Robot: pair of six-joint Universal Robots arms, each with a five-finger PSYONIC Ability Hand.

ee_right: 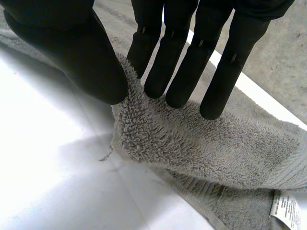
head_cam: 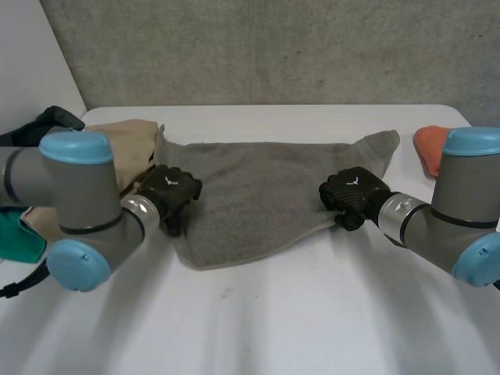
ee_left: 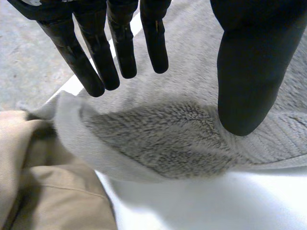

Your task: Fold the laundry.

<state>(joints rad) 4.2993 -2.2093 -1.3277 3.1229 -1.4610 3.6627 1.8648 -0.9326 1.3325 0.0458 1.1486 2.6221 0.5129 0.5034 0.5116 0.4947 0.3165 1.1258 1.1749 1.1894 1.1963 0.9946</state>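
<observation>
two hands on one towel and no fold made yet. well back from the front edge of the white table (head_cam: 258,312), my left hand (head_cam: 168,195) is over the left edge of the grey towel (head_cam: 258,191). its fingers (ee_left: 120,43) are straight and spread, the thumb rests on the pile, and the hem is humped in the gap but not pinched. my right hand (head_cam: 351,195) is at the towel's near right edge, and there thumb and fingers press a ridge of terry from both sides, pinching it. a care label (ee_right: 287,208) shows close by.

the towel lies open and rumpled across the middle of the table, one layer as far as i can see. i'd call this the very start: the left side needs a hold, then the whole fold is left.

further back, a beige garment (head_cam: 129,148) at the left edge touches the towel's far left corner and might drag along. green cloth (head_cam: 16,238) and dark cloth (head_cam: 47,121) sit beyond it. an orange cloth (head_cam: 431,148) at the right edge lies near the far right corner.
</observation>
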